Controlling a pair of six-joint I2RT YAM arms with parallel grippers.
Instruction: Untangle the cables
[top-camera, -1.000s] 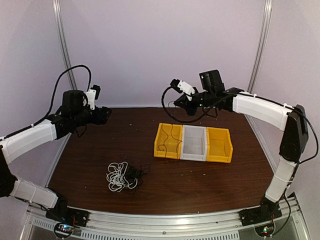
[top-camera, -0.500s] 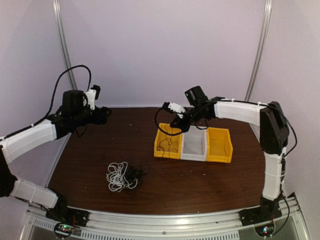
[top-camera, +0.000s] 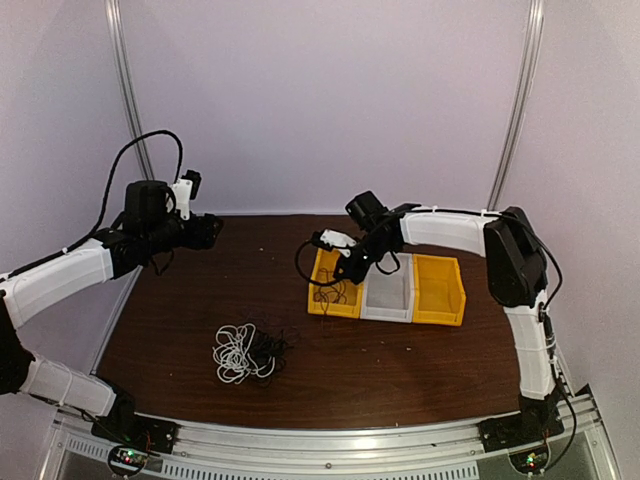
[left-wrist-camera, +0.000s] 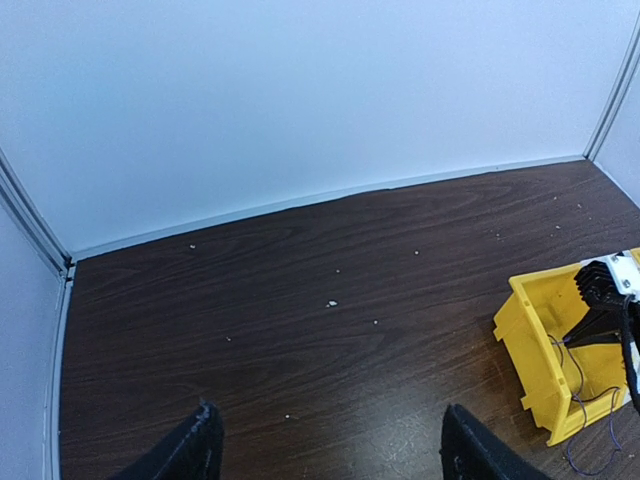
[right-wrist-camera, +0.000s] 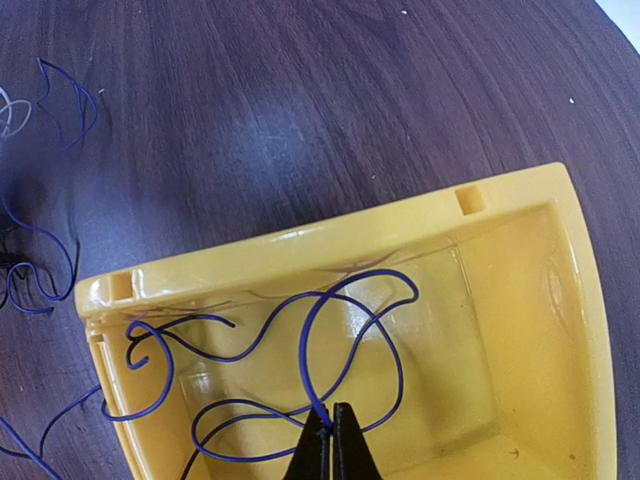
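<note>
Bench (top-camera: 200, 290): dark brown wood-grain surface with a slight sheen, dotted with pale specks.

Right gripper (right-wrist-camera: 333, 430): the black, tapering jaws are clenched tip to tip on a thin violet-blue wire (right-wrist-camera: 304, 345). It is held over the leftmost bin of a row of three.

Wire: stiff and smooth. It springs up from the pinch in open loops and S-curves inside the left yellow bin (right-wrist-camera: 300, 240). One strand passes out over a corner of the bin towards the bench.

Left yellow bin: glossy moulded plastic with a rectangular mouth, sloping walls and small square notches in the rim.

Middle bin (top-camera: 388, 290): same shape, in pale grey-white plastic, touching the left bin. A second yellow bin (top-camera: 438, 290) touches its other side.

Cable tangle (top-camera: 243, 352): lies on the near-left bench, well apart from the bins. It is a loose knot of white cord coiled in rounded loops, meshed with finer black strands on its right side.

Left gripper (left-wrist-camera: 328, 445): released, with the two dark, rough-edged fingertips spread wide and nothing between them. It hangs above bare wood at the far left, well away from the tangle.
</note>
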